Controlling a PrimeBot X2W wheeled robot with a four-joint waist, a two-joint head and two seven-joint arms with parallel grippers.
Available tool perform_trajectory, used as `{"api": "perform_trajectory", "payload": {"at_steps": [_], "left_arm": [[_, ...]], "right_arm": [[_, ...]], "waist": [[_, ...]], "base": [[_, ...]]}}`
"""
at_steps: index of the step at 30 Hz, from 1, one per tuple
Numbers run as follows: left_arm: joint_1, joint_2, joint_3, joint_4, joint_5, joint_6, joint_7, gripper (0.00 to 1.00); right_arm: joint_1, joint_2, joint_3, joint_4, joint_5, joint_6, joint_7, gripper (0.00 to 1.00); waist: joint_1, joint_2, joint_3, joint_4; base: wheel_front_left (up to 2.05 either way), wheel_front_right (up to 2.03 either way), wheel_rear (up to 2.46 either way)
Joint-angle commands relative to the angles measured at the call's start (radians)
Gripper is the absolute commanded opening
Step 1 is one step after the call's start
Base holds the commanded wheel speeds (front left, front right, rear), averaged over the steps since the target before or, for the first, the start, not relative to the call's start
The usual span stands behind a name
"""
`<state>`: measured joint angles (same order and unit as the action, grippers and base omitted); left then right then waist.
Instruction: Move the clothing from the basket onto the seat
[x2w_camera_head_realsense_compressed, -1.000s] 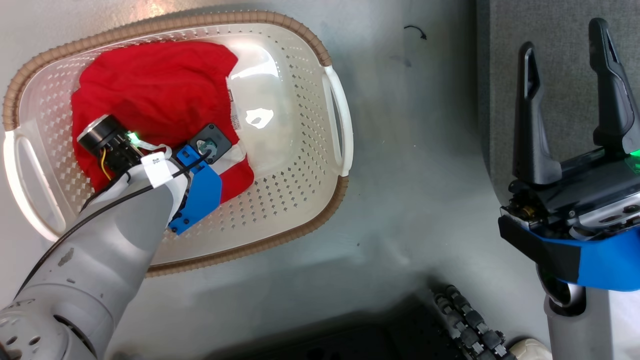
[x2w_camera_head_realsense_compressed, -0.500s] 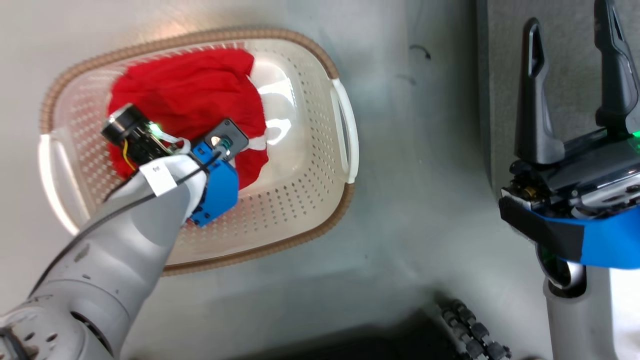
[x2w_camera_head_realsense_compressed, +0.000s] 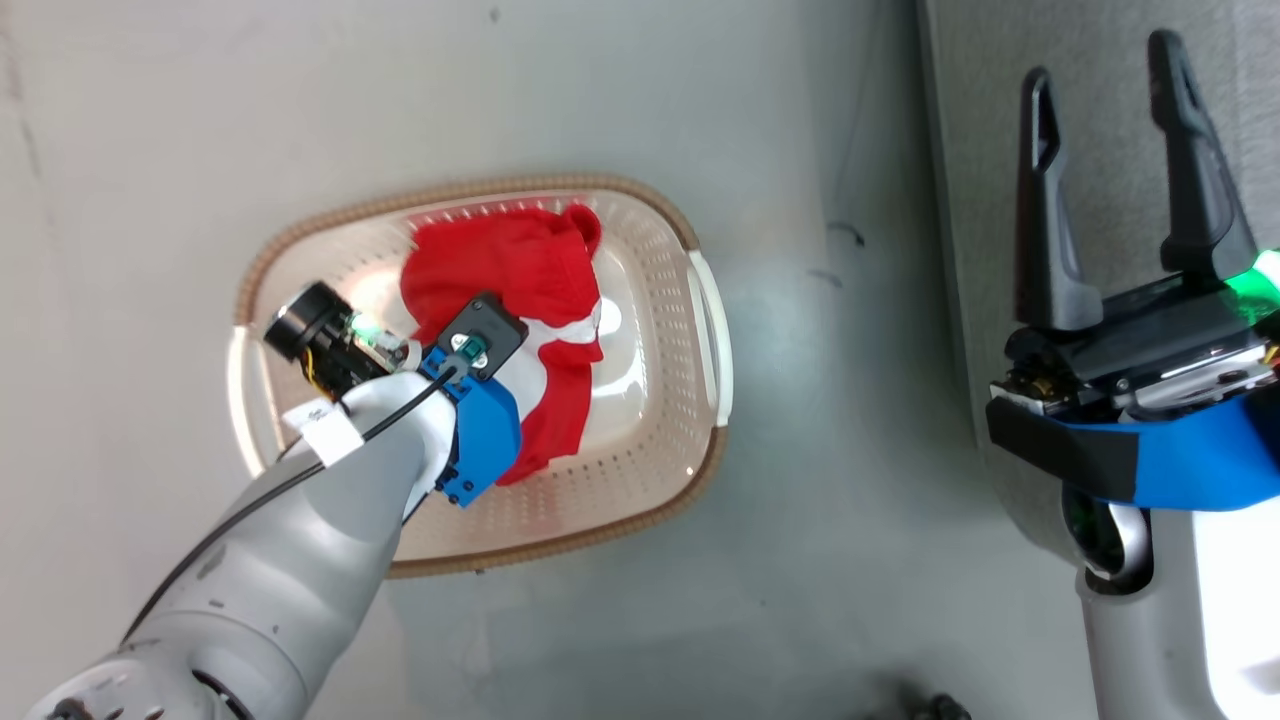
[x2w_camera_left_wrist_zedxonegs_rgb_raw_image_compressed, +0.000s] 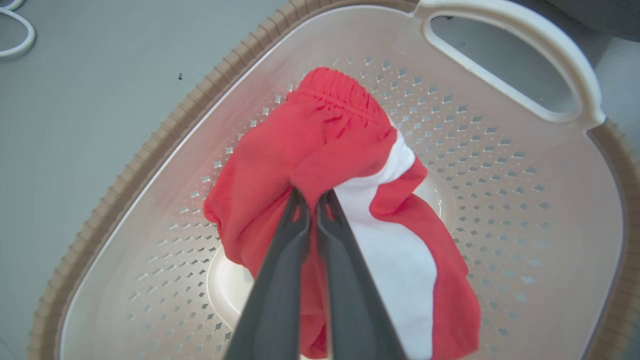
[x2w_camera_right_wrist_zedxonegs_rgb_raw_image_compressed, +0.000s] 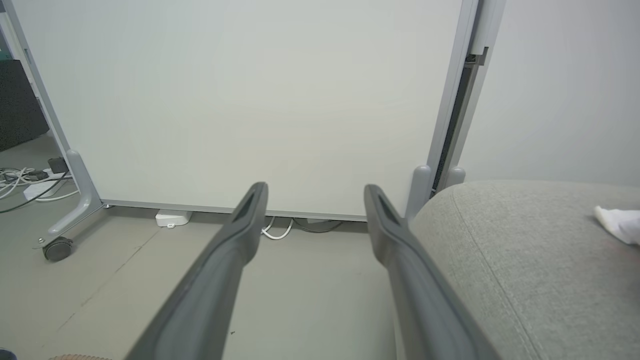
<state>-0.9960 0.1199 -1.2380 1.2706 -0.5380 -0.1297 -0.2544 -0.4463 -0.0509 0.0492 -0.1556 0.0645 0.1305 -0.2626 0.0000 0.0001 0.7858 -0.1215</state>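
Shorts: soft, light, should drape. Left end effector clamped on bunched fold over basket; right end effector open, empty.

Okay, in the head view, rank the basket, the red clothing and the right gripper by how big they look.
1. basket, largest
2. right gripper, though it sits nearer the camera, which enlarges it
3. red clothing, smallest

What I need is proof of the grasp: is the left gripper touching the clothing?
Touching. The left wrist view shows the left gripper shut on the clothing, red fabric pinched between its jaws.
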Motion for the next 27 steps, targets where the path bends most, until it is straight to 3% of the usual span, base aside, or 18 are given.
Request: {"api": "perform_trajectory", "payload": {"at_steps": [1, 11, 27], "left_arm": [[0.016, -0.001, 0.016, -0.005, -0.016, 0.004, -0.007, 0.0], [0.11, 0.041, 0.125, -0.171, -0.037, 0.052, -0.012, 0.0], [0.259, 0.088, 0.353, -0.431, 0.039, 0.091, -0.012, 0.0]], "right_arm": [[0.014, 0.001, -0.001, 0.005, 0.003, 0.0, -0.003, 1.0], [0.078, -0.003, -0.004, 0.048, 0.009, 0.0, -0.003, 1.0], [0.204, -0.006, -0.021, 0.116, 0.025, 0.0, -0.003, 1.0]], "waist": [[0.0, -0.0001, -0.071, 0.025], [0.0, -0.0001, -0.267, 0.057], [0.0, -0.0001, -0.524, 0.099]], "base": [[0.0, 0.0, 0.0], [0.0, 0.0, 0.0], [0.0, 0.0, 0.0]]}}
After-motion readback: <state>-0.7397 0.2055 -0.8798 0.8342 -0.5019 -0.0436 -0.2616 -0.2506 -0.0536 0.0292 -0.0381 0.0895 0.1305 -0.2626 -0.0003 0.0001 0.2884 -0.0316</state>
